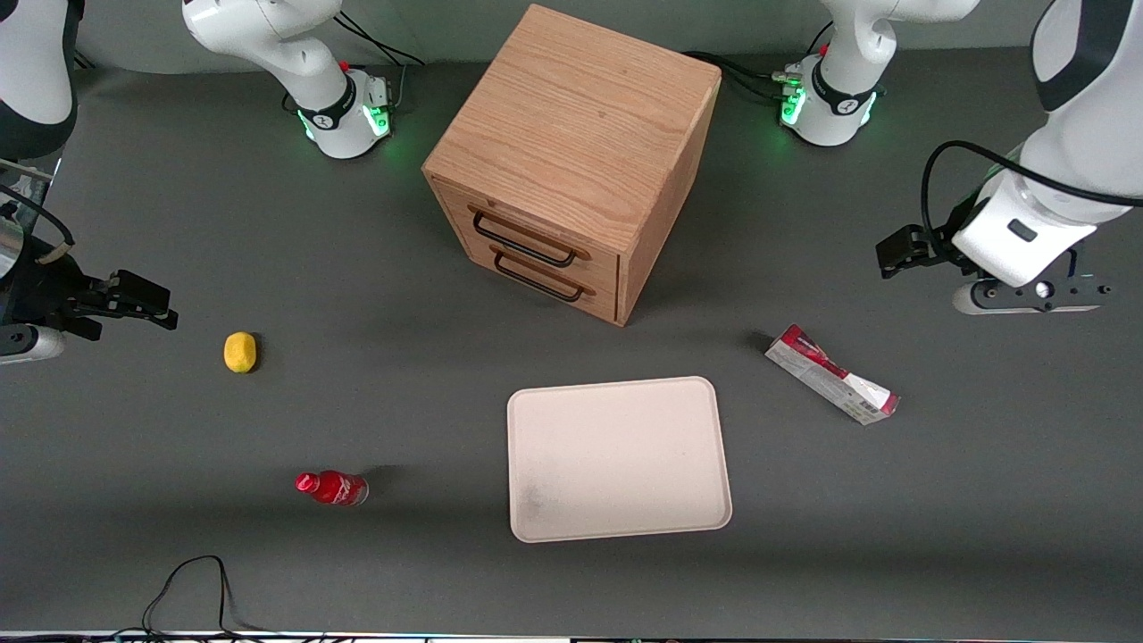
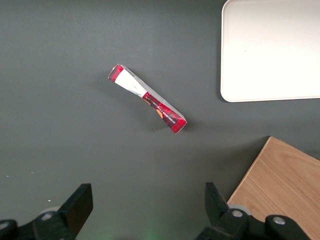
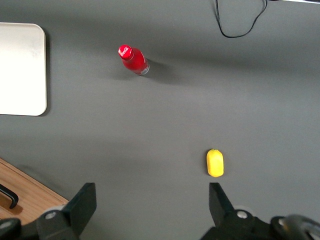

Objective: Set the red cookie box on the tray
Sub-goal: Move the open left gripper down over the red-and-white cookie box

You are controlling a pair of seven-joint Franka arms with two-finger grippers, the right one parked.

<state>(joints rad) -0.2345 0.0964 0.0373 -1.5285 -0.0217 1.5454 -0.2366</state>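
Two fingers of the hand (image 2: 145, 210) stand wide apart with nothing between them, so it is released and empty, hovering above the tabletop (image 1: 982, 500) at the working arm's end. From the hand outward comes the red cookie box (image 1: 831, 373), lying flat on the bare surface; seen from the front camera, its long axis runs roughly from ten o'clock to four o'clock. It sits apart from the tray (image 1: 705, 527), off that tray's corner at about two o'clock, and nearer the camera than the wooden drawer cabinet (image 1: 571, 134).

The step in hand looks like the approach to a grasp. To do it well, I would turn the wrist until the fingers straddle the carton's narrow width rather than its length, centre over its middle so it does not swing when lifted, then descend squarely. Thin cardboard probably dents, so a gentle squeeze seems wise. The tray is bare, leaving free choice of landing spot.
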